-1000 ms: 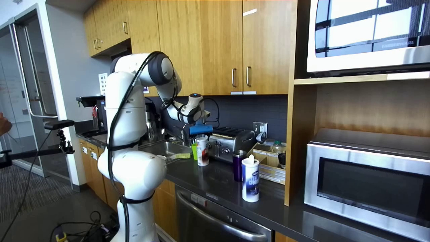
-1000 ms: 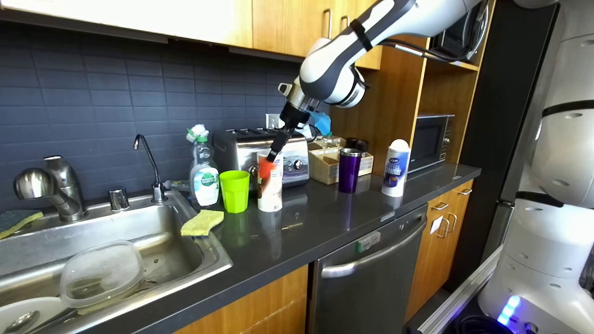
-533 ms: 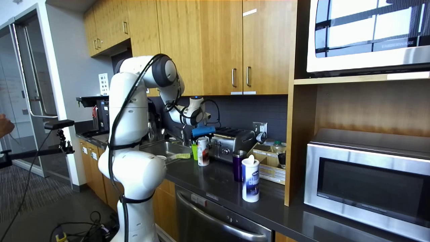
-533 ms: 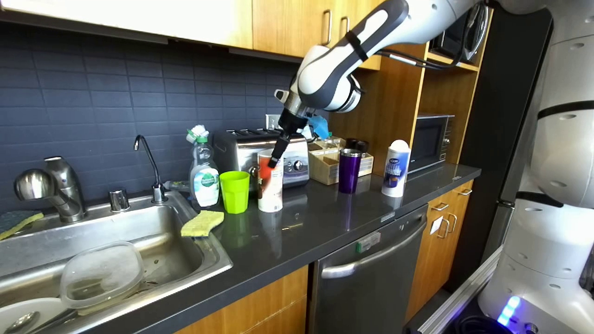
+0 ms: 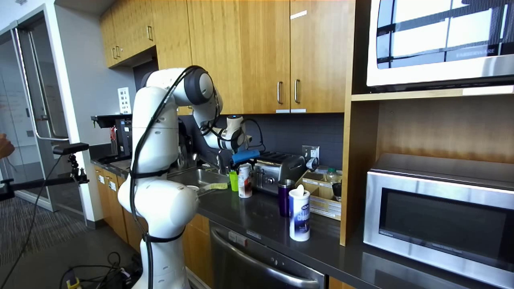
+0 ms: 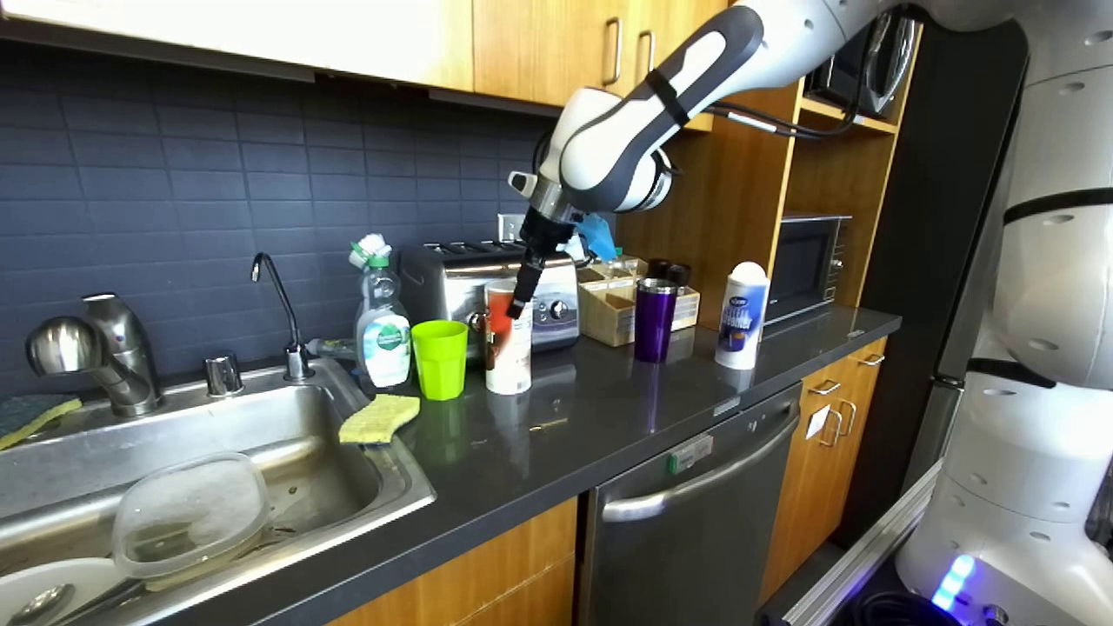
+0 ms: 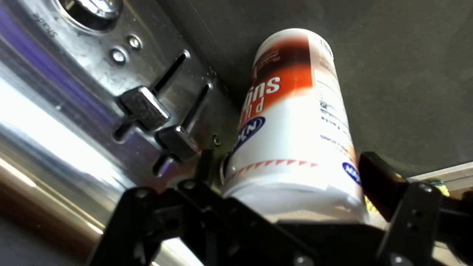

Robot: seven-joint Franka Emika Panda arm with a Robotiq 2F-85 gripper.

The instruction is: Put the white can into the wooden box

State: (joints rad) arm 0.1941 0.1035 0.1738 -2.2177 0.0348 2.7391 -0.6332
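Two fingers (image 7: 380, 184) flank the white can (image 7: 295, 122); whether gripping, I cannot tell

White-and-red can (image 7: 292, 125), tan box (image 6: 602, 321)

I've got a dark, glossy countertop (image 6: 600, 426) slanting across an exterior view, a steel sink (image 6: 409, 491) let into its lower left and a yellow sponge (image 6: 379, 418) at the sink's edge. Left of centre I see a soap bottle (image 6: 383, 343), a lime-green cup (image 6: 441, 361) and the white can (image 6: 509, 352) standing on it, the toaster (image 6: 469, 287) behind the can. Right of centre stand the wooden box (image 6: 609, 322), a purple tumbler (image 6: 654, 323) and a blue-and-white canister (image 6: 741, 320). In an exterior view, a silver microwave (image 5: 441, 218) sits on it at lower right.
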